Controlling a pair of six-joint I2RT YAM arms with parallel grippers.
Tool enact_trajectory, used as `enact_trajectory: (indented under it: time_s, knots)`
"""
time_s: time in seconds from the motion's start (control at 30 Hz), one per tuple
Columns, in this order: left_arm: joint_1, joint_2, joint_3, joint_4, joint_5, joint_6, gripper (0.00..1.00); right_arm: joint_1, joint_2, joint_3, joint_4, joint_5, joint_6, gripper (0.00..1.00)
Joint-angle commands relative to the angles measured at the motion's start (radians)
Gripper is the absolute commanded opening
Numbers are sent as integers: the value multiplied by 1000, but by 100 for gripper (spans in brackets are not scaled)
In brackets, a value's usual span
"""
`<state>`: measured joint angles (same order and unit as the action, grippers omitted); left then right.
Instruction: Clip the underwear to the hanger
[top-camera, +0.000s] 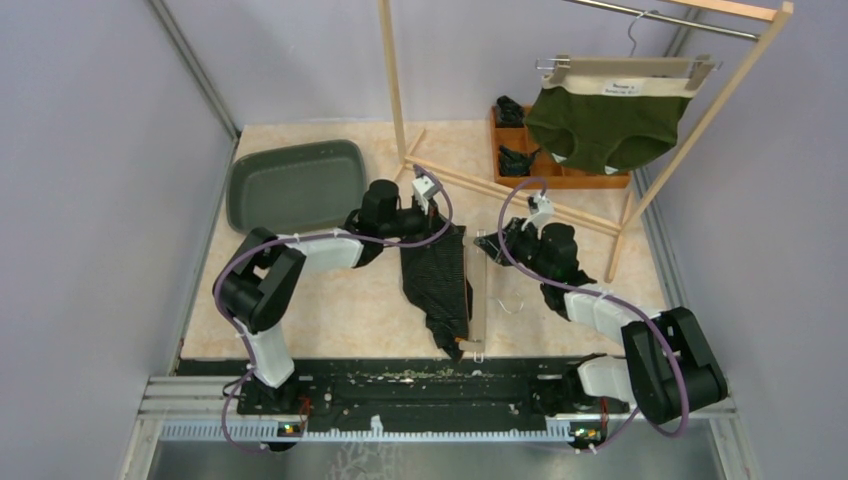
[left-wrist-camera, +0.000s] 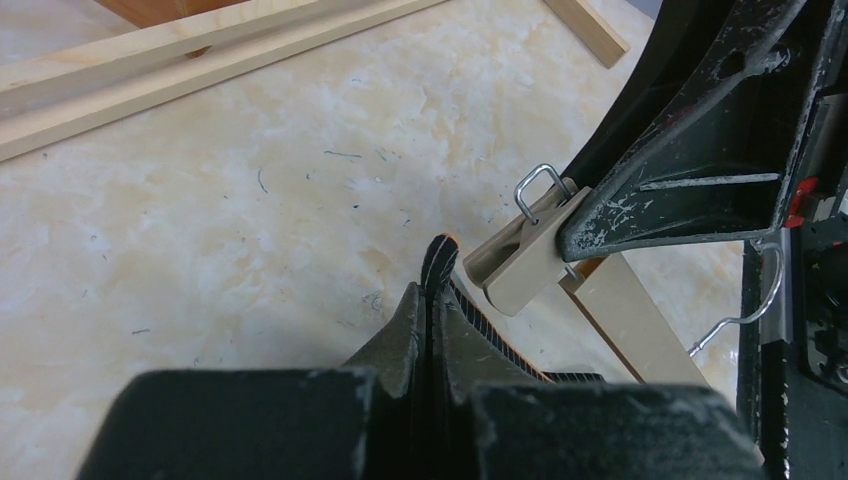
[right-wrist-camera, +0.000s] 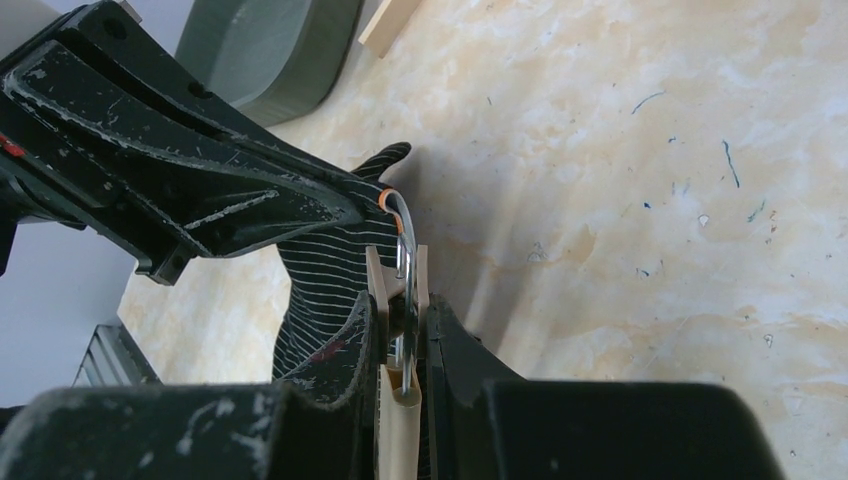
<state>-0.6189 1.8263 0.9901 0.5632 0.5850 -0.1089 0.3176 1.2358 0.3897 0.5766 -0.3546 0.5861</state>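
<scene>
L claw (left-wrist-camera: 430, 300) is clenched on the top edge of the striped underwear (left-wrist-camera: 480, 335). My own fingers cut off most of the cloth here. R claw (right-wrist-camera: 405, 325) is squeezed on the clip (right-wrist-camera: 405, 262) of the hanger (top-camera: 478, 300), and the bar is visible in that cam. Top cam: tips too small to see. Underwear lies long, 12 to 6 o'clock. Hanger is just beside it at 3 o'clock, pointing the same way. L cam and top cam show the wire hook (left-wrist-camera: 745, 305).
</scene>
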Motion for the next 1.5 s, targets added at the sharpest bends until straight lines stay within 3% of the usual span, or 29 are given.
enact_trajectory:
  time_s: [0.0, 1.47]
  knots:
    - [6, -51, -21, 70, 44, -11, 0, -2, 7, 43, 42, -16, -66, 0]
    - [16, 17, 15, 174, 96, -87, 0, -2, 42, 43, 170, -154, -34, 0]
